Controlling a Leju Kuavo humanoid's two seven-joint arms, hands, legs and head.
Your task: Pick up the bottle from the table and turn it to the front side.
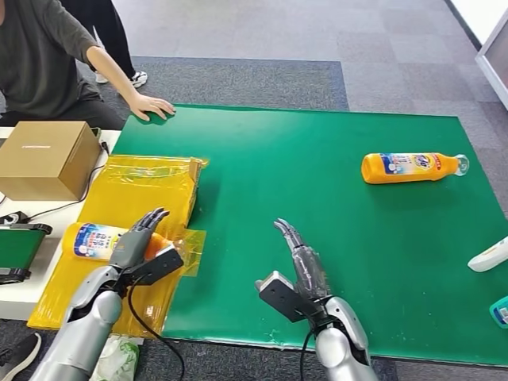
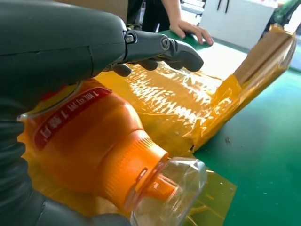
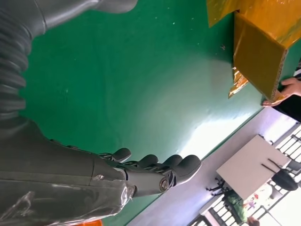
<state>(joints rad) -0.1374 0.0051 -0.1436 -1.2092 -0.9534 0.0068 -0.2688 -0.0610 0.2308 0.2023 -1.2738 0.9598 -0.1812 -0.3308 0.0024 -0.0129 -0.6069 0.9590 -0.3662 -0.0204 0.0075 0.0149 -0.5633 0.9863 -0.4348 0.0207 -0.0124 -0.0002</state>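
An orange bottle (image 1: pixel 90 240) with a blue-and-white label lies on its side on yellow film at the table's left. Its clear cap (image 2: pixel 174 183) points toward the green mat (image 1: pixel 336 238). My left hand (image 1: pixel 137 238) is over the bottle's neck, its fingers (image 2: pixel 160 47) stretched straight above the bottle (image 2: pixel 92 150) and not wrapped around it. A second orange bottle (image 1: pixel 413 167) lies on its side at the mat's far right. Over the mat's near edge my right hand (image 1: pixel 302 266) is held with its fingers (image 3: pixel 156 169) straight, holding nothing.
A yellow film-wrapped cardboard piece (image 1: pixel 144 190) lies at the mat's left edge. A cardboard box (image 1: pixel 48 159) stands on the white table at the left. A person's hand (image 1: pixel 152 105) rests on the mat's far left corner. A white object (image 1: pixel 488 255) and a teal one (image 1: pixel 500 311) lie at the right edge.
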